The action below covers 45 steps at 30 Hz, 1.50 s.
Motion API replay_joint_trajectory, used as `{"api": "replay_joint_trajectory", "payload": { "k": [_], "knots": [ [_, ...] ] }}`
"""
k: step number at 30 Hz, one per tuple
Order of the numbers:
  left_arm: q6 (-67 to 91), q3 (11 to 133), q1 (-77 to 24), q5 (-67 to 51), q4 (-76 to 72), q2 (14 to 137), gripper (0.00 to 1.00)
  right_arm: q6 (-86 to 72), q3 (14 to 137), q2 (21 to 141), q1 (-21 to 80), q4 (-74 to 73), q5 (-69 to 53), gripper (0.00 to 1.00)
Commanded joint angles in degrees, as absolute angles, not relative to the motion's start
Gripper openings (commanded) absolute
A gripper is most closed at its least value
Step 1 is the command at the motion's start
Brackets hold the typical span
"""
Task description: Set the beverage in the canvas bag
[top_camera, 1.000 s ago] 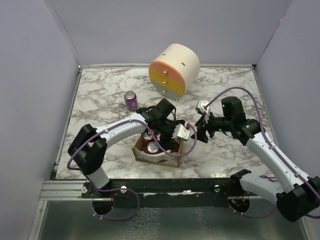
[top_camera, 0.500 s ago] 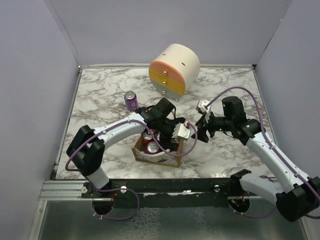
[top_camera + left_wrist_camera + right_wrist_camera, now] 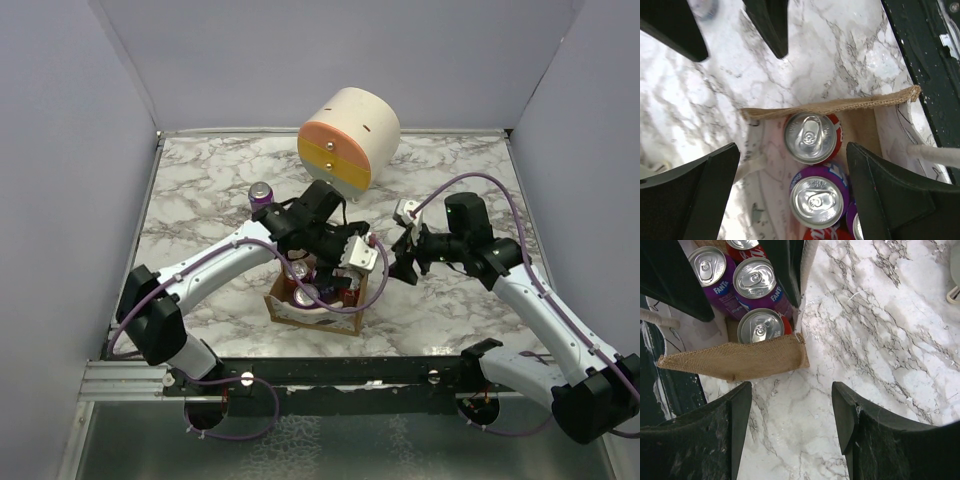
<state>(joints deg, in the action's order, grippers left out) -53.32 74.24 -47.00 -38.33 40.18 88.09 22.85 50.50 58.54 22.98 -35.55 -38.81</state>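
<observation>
The canvas bag (image 3: 300, 318) is seen standing on the marble tabletop (image 3: 200, 215), and it is well stocked: at least four cans can be counted upright inside it, red and purple, packed touching one another. In the left wrist view a red can (image 3: 810, 137) is found against the bag's burlap end wall, with a purple can (image 3: 817, 200) just beside it, deeper in. The left end effector (image 3: 330, 278) is held directly above the bag's mouth, its jaws spread wide and nothing carried between them, so the delivery beneath it is judged complete. The right end effector (image 3: 393, 265) is parked just beside the bag's right side, over bare marble; its jaws are parted too and nothing is gripped there.

Now for what is left: a loose purple can (image 3: 260, 192) is spotted standing on the tabletop beyond the bag's far side, partly hidden by the left arm and clearly outside the bag. It is judged to be the last beverage to fetch. A round drawer cabinet (image 3: 348, 140) is noted farther beyond the bag, and no part in the task is expected of it. Most of the job is reckoned done, with one pick, carry and drop to be made
</observation>
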Motion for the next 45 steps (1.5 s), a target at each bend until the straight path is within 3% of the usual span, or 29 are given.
{"api": "replay_joint_trajectory", "payload": {
  "k": [1,11,17,23,25,33,45],
  "knots": [
    [-54.4,79.3,-47.1,-40.6,43.5,83.7,0.9,23.8,50.6,58.3,22.3,-34.3,-40.7,0.65],
    [-44.8,87.7,-44.9,-38.9,46.2,77.6,0.9,23.0,51.6,58.1,21.3,-33.8,-39.1,0.66],
    [-31.1,87.6,-31.0,-37.7,37.6,74.1,0.91,18.5,51.1,55.1,16.6,-29.6,-30.3,0.71],
    [-20.7,84.1,-20.8,-22.6,29.1,71.9,0.99,15.8,51.4,54.4,10.4,-27.5,-21.7,0.88],
    [-18.0,82.6,-17.4,-18.0,26.7,72.3,0.99,15.4,51.6,54.4,9.1,-27.6,-21.0,0.99],
    [-12.7,80.8,-7.5,-15.0,24.3,80.1,0.99,16.5,51.0,53.8,8.0,-28.5,-26.3,1.0],
    [-14.6,81.2,-7.1,-17.6,26.6,95.1,0.99,17.3,50.0,54.3,8.0,-28.2,-27.2,1.0]
  ]
}}
